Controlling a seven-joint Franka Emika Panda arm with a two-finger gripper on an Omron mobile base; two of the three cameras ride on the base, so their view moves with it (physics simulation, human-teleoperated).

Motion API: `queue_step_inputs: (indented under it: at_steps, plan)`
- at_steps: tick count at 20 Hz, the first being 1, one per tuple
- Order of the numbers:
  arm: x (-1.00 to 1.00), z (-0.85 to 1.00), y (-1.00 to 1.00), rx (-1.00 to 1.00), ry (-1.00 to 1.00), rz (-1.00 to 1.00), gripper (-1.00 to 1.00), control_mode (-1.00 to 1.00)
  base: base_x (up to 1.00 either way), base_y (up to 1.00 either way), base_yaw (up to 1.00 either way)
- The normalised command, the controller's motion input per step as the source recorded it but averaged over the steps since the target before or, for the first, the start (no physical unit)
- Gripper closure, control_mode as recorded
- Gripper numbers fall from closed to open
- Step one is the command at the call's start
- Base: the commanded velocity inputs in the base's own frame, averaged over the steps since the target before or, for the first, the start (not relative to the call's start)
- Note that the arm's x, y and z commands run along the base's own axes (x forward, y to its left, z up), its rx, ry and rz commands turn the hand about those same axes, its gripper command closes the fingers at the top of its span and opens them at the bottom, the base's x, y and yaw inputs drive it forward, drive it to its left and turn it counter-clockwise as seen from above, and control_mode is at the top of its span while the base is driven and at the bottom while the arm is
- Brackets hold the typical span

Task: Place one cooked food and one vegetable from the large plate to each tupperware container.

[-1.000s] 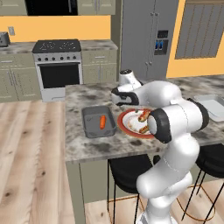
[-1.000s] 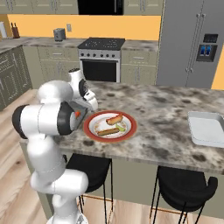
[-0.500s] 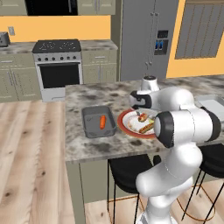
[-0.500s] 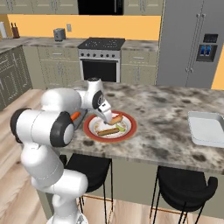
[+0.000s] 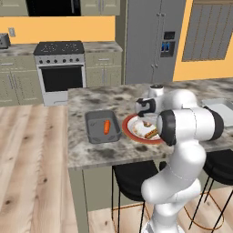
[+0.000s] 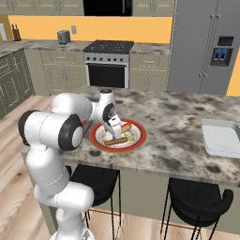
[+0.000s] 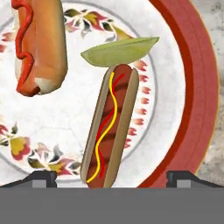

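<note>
On the desk (image 5: pixel 91 152), the dark tub (image 5: pixel 101 127) lies left of the plate (image 5: pixel 129 129), a carrot (image 5: pixel 106 126) inside it. The pale tub (image 6: pixel 220 137) sits well apart to the right. On the plate, two hot dogs (image 7: pixel 109 127) lie side by side, a green slice (image 7: pixel 119 51) touching one's end.

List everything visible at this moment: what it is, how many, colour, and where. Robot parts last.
Large plate: one, white with red-orange rim, on the island counter in front of the robot.
Hot dogs: two on the plate; one with yellow and red squiggles between the fingertips in the hand view, one with a red squiggle beside it.
Green vegetable piece: one, pale green, on the plate at the end of the nearer hot dog.
Dark grey tub: one, on the counter beside the plate.
Carrot: one, orange, inside the dark grey tub.
Pale tub: one, grey-white, further along the counter.
Stools: two, black, under the counter.
Stove, fridge: against the back wall.
Hand: one, white with dark fingertips, over the plate, open.
</note>
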Motion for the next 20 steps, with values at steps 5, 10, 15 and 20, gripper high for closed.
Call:
queue_step_inputs:
  at_steps: [5, 10, 15, 20]
  plan:
    - [0.03, -0.51, 0.00, 0.00, 0.01, 0.00, -1.00, -1.00, 0.00, 0.00, 0.00]
    - [0.00, -0.37, 0.00, 0.00, 0.00, 0.00, -1.00, -1.00, 0.00, 0.00, 0.00]
    - [0.00, -0.11, 0.00, 0.00, 0.00, 0.00, -1.00, -1.00, 0.00, 0.00, 0.00]
    - [0.01, -0.07, 0.01, 0.00, 0.04, 0.00, 1.00, -1.00, 0.00, 0.00, 0.00]
